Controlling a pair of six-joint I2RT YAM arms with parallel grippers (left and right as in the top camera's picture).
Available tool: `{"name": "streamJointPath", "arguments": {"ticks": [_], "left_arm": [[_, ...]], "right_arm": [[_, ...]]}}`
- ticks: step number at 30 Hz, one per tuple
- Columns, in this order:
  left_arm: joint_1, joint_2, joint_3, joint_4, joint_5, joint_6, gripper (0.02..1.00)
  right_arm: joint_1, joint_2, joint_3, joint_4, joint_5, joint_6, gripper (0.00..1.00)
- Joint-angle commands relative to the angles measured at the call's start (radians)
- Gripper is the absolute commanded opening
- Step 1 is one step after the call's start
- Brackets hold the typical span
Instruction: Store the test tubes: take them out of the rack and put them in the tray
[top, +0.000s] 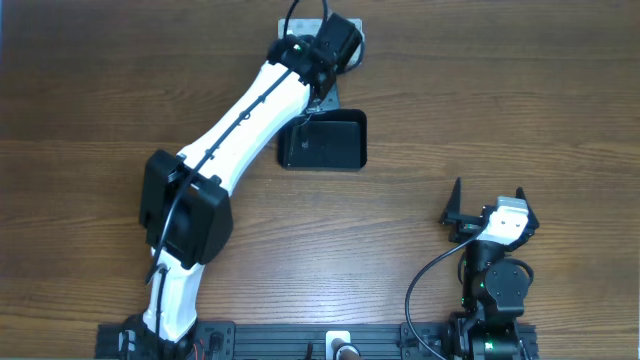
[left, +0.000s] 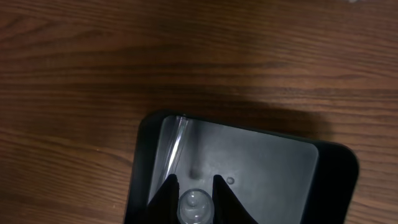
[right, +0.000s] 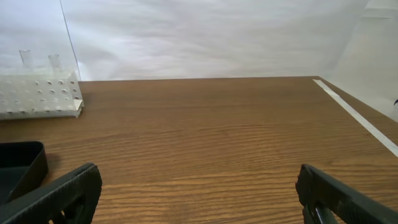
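**One tube stored, one in hand, two in the rack**

Your left jaws are pinched narrow on a held tube (left: 194, 207), poised over the inside of the tray (left: 341, 171) near one wall. A stored tube (left: 177, 144) lies in the tray along that wall. The rack (right: 38, 96) sits near the tray on its far side, with two standing tubes (right: 25, 57) in it. Your right jaws gape wide and hold nothing, well apart from the tray, raised over the tabletop (right: 217, 137). Reckon it under halfway: release this one, then pull the other two.
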Motion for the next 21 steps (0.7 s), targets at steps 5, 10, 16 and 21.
{"name": "streamJointPath", "arguments": {"ticks": [5,10,16,21], "left_arm": [[0.006,0.074,-0.001,0.014,0.003,-0.013,0.134],[0.01,0.105,-0.001,0.014,0.004,-0.009,0.159],[0.022,0.116,0.001,0.014,0.003,-0.01,0.286],[0.044,0.115,0.071,0.013,0.003,0.008,0.461]], "right_arm": [[-0.007,-0.005,-0.006,-0.003,-0.004,-0.002,0.993],[-0.007,-0.005,-0.006,-0.003,-0.004,-0.002,0.993],[-0.007,-0.005,-0.006,-0.003,-0.004,-0.002,0.993],[-0.007,-0.005,-0.006,-0.003,-0.004,-0.002,0.993]]}}
